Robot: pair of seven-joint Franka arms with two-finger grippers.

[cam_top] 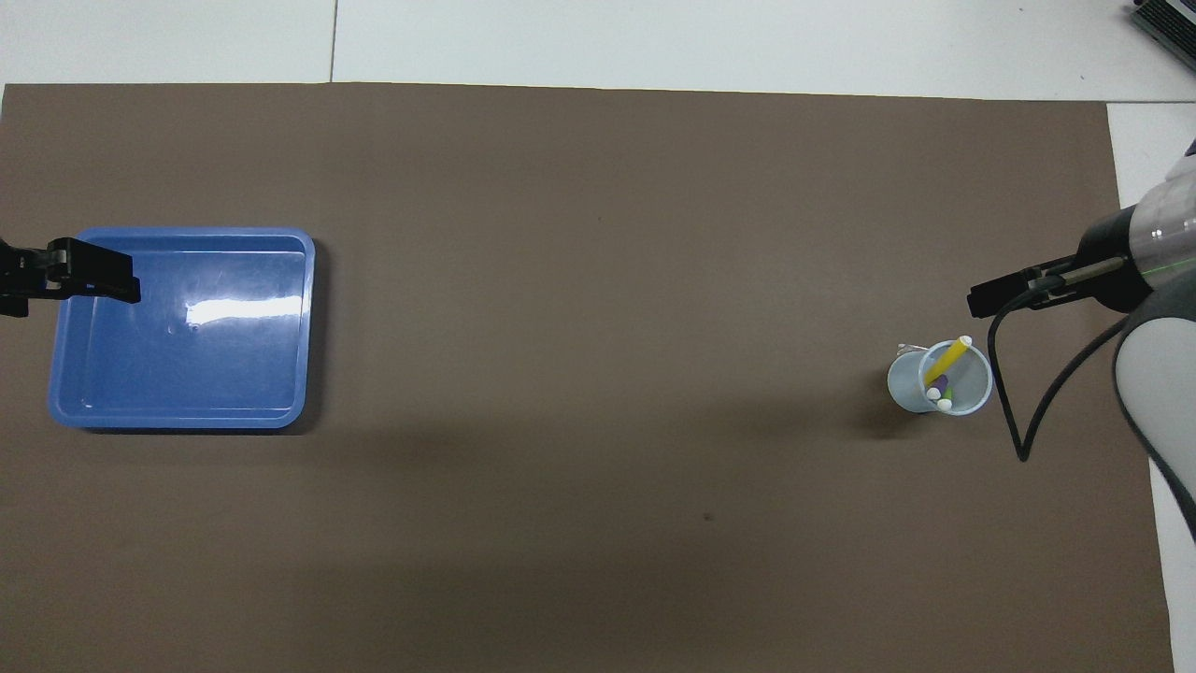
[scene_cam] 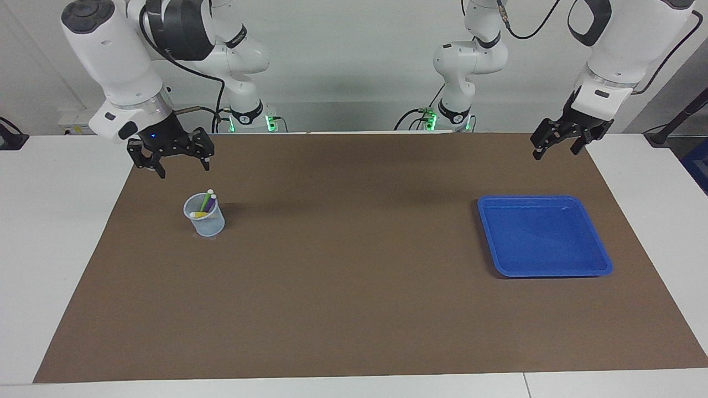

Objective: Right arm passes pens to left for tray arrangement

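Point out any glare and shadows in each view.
Overhead view: a white streak of glare lies across the floor of the blue tray, and the translucent cup holding the three pens casts a soft shadow toward the left arm's end of the table. Facing view: the tray shows almost no glare; broad faint shadows fall on the brown mat.
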